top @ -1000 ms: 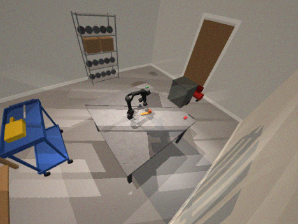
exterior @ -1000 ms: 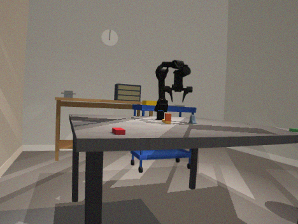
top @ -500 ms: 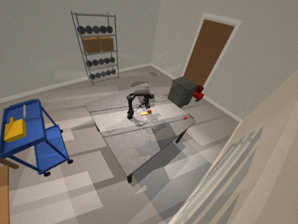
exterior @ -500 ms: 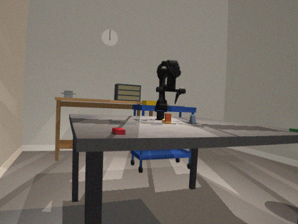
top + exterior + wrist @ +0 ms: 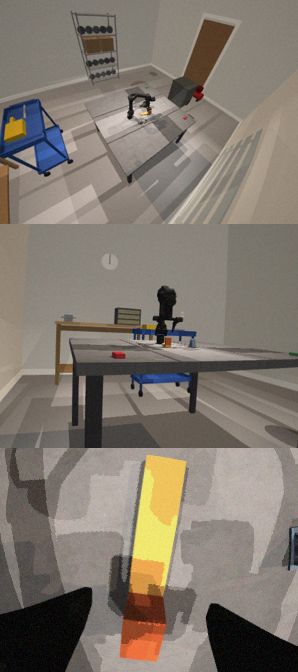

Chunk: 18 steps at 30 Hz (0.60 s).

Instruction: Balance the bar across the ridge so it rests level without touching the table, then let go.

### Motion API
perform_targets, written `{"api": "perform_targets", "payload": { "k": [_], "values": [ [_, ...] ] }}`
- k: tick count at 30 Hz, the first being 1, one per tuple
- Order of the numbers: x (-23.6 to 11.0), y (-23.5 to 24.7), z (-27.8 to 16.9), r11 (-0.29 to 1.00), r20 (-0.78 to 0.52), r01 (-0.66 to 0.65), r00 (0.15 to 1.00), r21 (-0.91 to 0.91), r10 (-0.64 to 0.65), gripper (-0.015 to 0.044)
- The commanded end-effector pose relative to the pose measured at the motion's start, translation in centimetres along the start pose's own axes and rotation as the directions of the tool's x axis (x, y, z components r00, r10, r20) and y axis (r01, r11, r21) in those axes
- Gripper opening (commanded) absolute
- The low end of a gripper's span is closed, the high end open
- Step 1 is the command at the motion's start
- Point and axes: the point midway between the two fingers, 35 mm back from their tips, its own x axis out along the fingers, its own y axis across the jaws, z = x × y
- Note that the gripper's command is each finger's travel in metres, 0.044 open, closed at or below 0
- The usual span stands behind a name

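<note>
The bar (image 5: 154, 551) (image 5: 146, 112) (image 5: 167, 342) is yellow with an orange end and lies flat on the table (image 5: 143, 146) (image 5: 178, 364). My gripper (image 5: 150, 604) (image 5: 148, 105) (image 5: 167, 328) is open and hangs above the bar's orange end, with one finger on each side and clear of it. The ridge (image 5: 293, 547) (image 5: 192, 343), a small grey-blue wedge, stands on the table to the right of the bar, apart from it; only its edge shows in the wrist view.
A red block (image 5: 184, 118) (image 5: 118, 354) lies near one table corner and a green block (image 5: 147, 86) (image 5: 293, 354) near the far edge. A blue cart (image 5: 32, 137), a shelf rack (image 5: 95, 48) and a dark bin (image 5: 183, 90) stand around the table.
</note>
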Motion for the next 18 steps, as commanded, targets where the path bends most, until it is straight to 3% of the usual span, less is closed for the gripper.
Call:
{"api": "perform_targets", "payload": {
  "k": [1,6,18],
  "values": [
    [2.7,0.0,0.4,1.0,0.021,0.004,1.0,-0.005,-0.004,0.0315],
    [5.7,0.0,0.9,1.0,0.021,0.004,1.0,-0.005,-0.004,0.0315],
    [6.9,0.0,0.9,1.0,0.021,0.004,1.0,-0.005,-0.004,0.0315]
  ]
}}
